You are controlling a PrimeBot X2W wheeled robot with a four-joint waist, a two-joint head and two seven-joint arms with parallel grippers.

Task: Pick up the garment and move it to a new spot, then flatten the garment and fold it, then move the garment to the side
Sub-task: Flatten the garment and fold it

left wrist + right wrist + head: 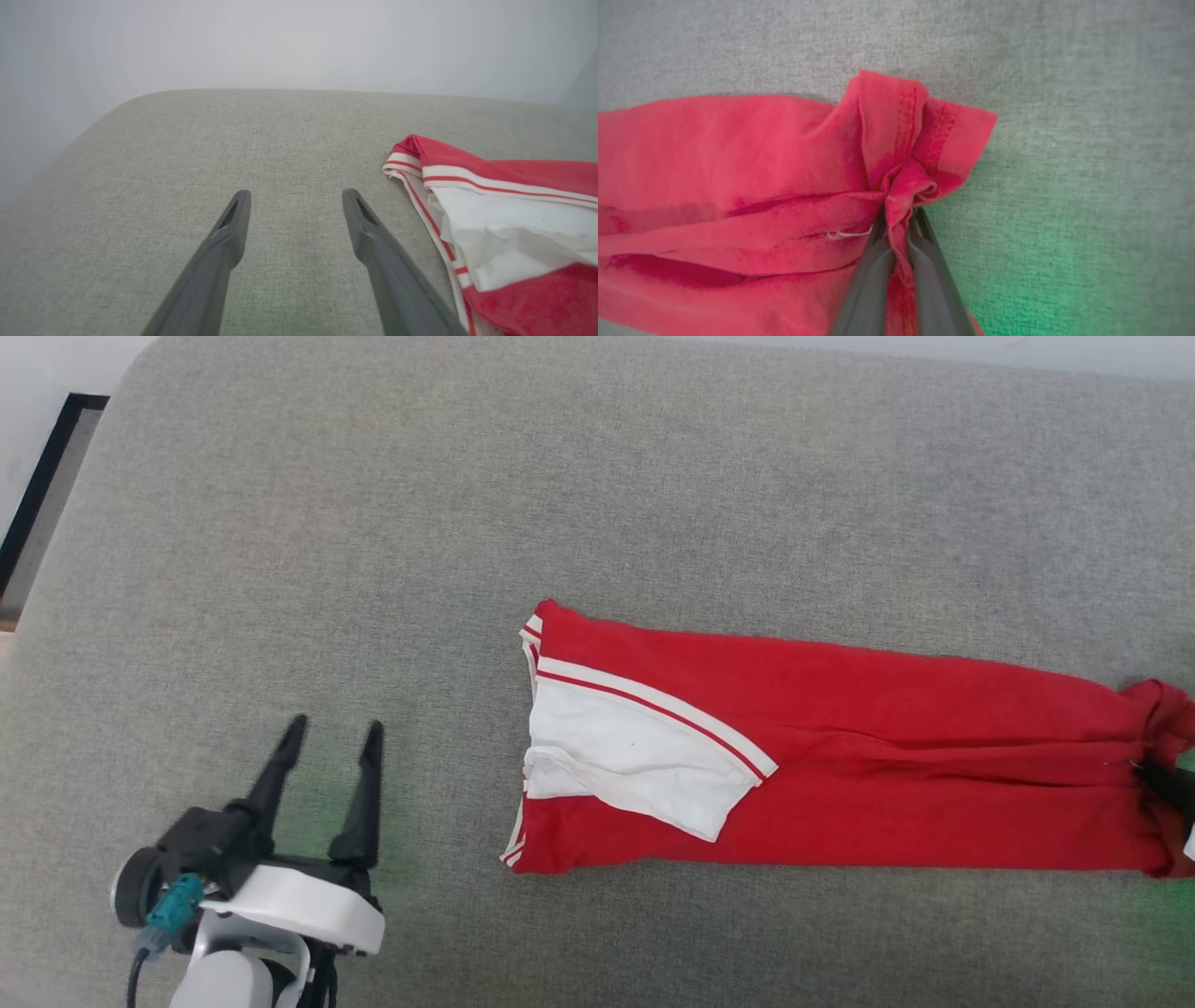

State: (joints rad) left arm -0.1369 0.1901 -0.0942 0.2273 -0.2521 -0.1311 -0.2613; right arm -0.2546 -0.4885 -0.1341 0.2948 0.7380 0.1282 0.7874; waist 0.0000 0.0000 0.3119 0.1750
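One long red sports jersey (887, 756) with white lining and white-and-red striped trim, folded into narrow strip, lying flat across right half of grey fabric-covered counter (373, 523). White lining turned outward at strip's left end. Left pincer (336, 723) released, dark fingers spread, over bare counter, near trimmed end but apart from it. Right pincer (1153, 775) at strip's far right end, clenched on bunched red hem. Right wrist view: red fabric (738, 163) puckered between closed fingers (873, 280), loose white thread (847, 234) just beside.
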